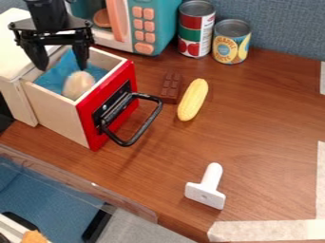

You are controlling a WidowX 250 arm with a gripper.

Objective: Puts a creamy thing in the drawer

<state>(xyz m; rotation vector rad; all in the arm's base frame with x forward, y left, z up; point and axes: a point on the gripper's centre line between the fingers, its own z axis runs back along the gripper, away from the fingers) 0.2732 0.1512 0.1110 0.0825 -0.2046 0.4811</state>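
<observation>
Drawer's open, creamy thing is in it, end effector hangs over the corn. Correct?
One error: the camera view shows the end effector over the open drawer, not over the corn, which lies beside the chocolate bar. The rest holds: drawer open, creamy thing in it.

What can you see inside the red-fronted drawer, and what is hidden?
Inside the drawer sit a rounded, creamy thing and something blue. Whatever lies beneath the creamy thing is covered, and the pincer hides part of the blue.
</observation>
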